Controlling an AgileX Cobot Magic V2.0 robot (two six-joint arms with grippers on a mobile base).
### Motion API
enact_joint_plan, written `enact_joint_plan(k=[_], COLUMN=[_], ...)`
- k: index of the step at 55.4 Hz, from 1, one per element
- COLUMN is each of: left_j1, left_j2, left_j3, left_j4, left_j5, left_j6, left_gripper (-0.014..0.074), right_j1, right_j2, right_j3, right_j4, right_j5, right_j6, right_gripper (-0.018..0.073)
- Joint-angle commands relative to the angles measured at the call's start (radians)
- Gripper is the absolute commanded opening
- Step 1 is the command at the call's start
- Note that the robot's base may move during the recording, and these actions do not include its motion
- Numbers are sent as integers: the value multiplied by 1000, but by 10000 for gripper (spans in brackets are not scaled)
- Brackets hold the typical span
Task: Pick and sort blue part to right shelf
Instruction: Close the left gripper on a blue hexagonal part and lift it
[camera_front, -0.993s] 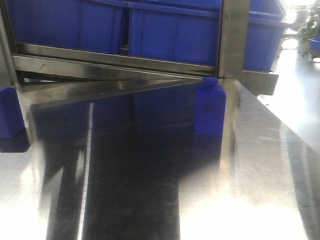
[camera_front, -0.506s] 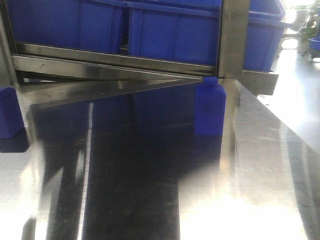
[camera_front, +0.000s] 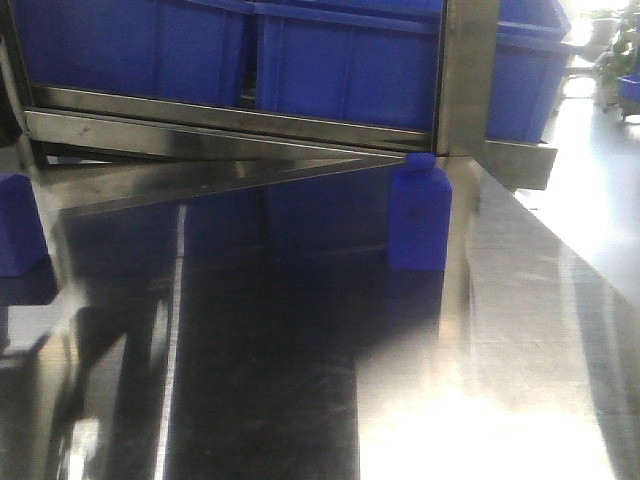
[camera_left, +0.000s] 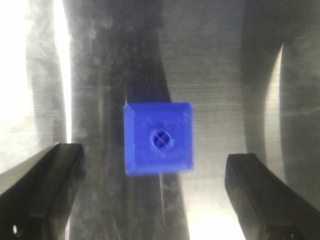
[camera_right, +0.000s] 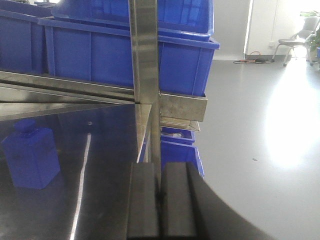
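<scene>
Blue part (camera_left: 159, 138) stands upright on the steel table (camera_left: 210, 65), neck pointing at the left wrist camera, mid-frame between the left gripper (camera_left: 152, 154) and its spread fingers (nothing touching yet). Right gripper (camera_right: 156, 200), fingers pressed together on nothing, faces the right shelf (camera_right: 145, 75); the left arm looks nearer.

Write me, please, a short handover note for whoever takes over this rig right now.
Left gripper: open above an upright blue part on the steel table, not touching it.
Right gripper: shut, empty.
A second blue part stands by the right shelf post, no gripper over it.
Done: nothing grasped yet.
Left: grasp, lift, place on the right shelf.
</scene>
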Motion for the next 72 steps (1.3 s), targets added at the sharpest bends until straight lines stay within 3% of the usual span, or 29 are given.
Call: enact_joint_plan(k=[1, 30, 54, 64, 72], left_j1=[-17, -54, -54, -54, -54], left_j2=[6, 105, 105, 105, 99], left_j3=[-35, -35, -35, -35, -61], left_j4=[-18, 18, 20, 20, 20], left_j5=[-53, -86, -87, -87, -4], left_j6=[4, 4, 4, 4, 4], left_gripper=[620, 608, 288, 252, 253], right_j1=[-4, -4, -4, -4, -4], right_j2=[-11, -11, -11, -11, -11], right_j3=[-9, -9, -9, -9, -9], right_j4=[-9, -9, -9, -9, -9], right_j5=[-90, -90, -95, -105, -109], right_j6=[0, 0, 0, 0, 0], right_gripper=[120, 120, 120, 120, 120])
